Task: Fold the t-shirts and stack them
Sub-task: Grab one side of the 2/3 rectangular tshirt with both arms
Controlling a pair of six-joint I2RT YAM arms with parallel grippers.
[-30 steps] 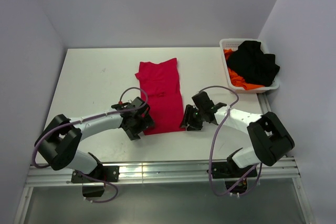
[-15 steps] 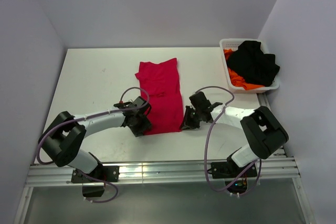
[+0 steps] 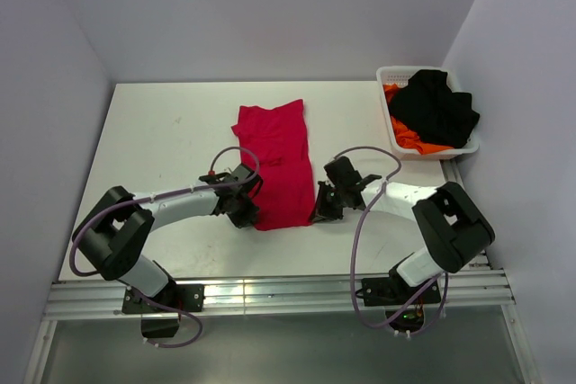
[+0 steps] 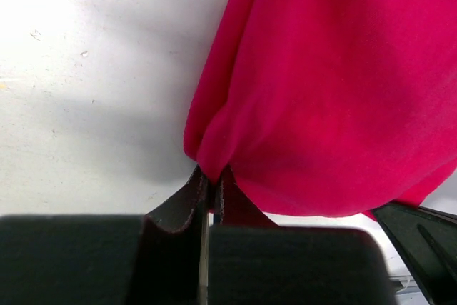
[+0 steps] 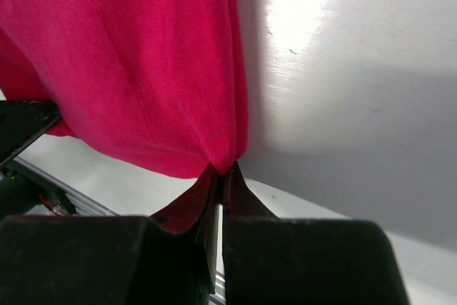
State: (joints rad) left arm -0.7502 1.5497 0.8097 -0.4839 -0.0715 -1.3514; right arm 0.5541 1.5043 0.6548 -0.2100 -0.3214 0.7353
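At the near end of the desk (image 3: 171, 141), I am pinching the red t-shirt (image 3: 274, 155) with both arms. My left end effector (image 3: 248, 213) is clenching on the near left corner of its hem, and my right end effector (image 3: 318, 213) is clenching on the near right corner. Each wrist view is showing a small tuck of red cloth caught between closed fingertips. A second ago both were standing open, right at those corners, the left one reaching over the edge of the cloth. Since then they have been sliding inward and closing, the left one travelling the farther of the two. The near hem is now bunching slightly where I am gripping it and is looking narrower than before. The rest of the t-shirt is lying flat as a long strip running away from me down the middle of the desk, just as earlier.

At the far right corner of the desk, the white basket (image 3: 385, 74) is sitting unmoved. It is holding a black t-shirt (image 3: 439, 110) heaped on top of an orange t-shirt (image 3: 409, 139), the black one draping over the right rim.

I am counting three t-shirts (one red, one black, one orange), one basket and two end effectors.
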